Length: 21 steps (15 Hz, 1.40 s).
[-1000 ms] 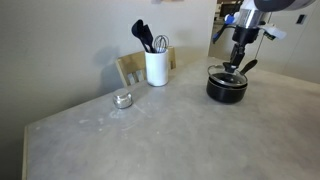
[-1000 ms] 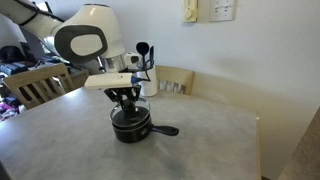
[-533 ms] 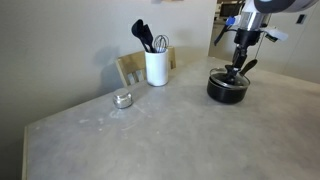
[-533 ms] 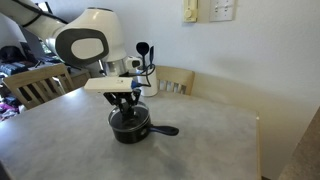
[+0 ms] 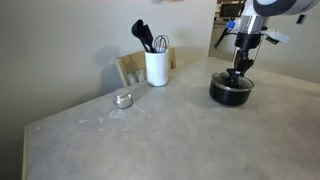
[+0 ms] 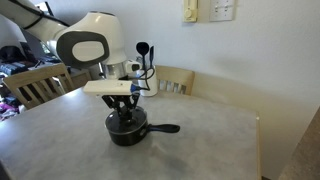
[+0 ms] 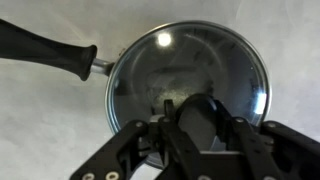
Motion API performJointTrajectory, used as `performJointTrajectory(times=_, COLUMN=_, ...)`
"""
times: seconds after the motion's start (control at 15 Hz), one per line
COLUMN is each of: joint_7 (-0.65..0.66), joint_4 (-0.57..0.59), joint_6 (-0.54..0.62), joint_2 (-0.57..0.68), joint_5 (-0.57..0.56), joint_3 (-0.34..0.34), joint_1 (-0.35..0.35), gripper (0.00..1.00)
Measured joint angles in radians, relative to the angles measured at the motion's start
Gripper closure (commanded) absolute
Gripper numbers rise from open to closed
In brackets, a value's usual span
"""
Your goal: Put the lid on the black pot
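Note:
The black pot (image 5: 232, 93) stands on the grey table at the far right, and shows in the middle of an exterior view (image 6: 127, 134) with its long handle (image 6: 165, 128) pointing right. The glass lid (image 7: 190, 60) with metal rim lies level over the pot in the wrist view, and the pot handle (image 7: 45, 50) sticks out to the upper left. My gripper (image 7: 203, 125) comes straight down from above, its fingers closed around the lid's black knob. It shows in both exterior views (image 5: 238, 72) (image 6: 125, 114).
A white utensil holder (image 5: 156, 67) with black utensils stands at the back by a wooden chair (image 5: 130, 68). A small round silver object (image 5: 123, 98) lies left of it. Another chair back (image 6: 176, 80) is behind the table, and the table edge (image 6: 255, 140) runs at the right.
My gripper has come down a little with the lid, which now sits lower on the pot. The pot has shifted slightly and its handle shows less in one exterior view.

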Motion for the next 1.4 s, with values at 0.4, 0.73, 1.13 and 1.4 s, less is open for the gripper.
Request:
performJointTrajectory(times=0.4, joint_7=0.012, joint_4=0.001, joint_6=-0.013, joint_2=0.004, joint_5=-0.116, joint_3=-0.003, joint_1=0.023, gripper=0.34)
performJointTrajectory(times=0.73, joint_7=0.061, joint_4=0.013, joint_6=-0.015, joint_2=0.004, joint_5=-0.148, joint_3=-0.002, joint_1=0.061, gripper=0.12)
performJointTrajectory(times=1.13, joint_7=0.443, joint_4=0.133, joint_6=-0.127, joint_2=-0.011, joint_5=-0.205, joint_3=-0.039, joint_1=0.199, gripper=0.00)
performJointTrajectory(times=1.4, joint_7=0.784, joint_4=0.274, joint_6=-0.281, joint_2=0.003, joint_5=-0.207, joint_3=-0.058, joint_1=0.331, gripper=0.00)
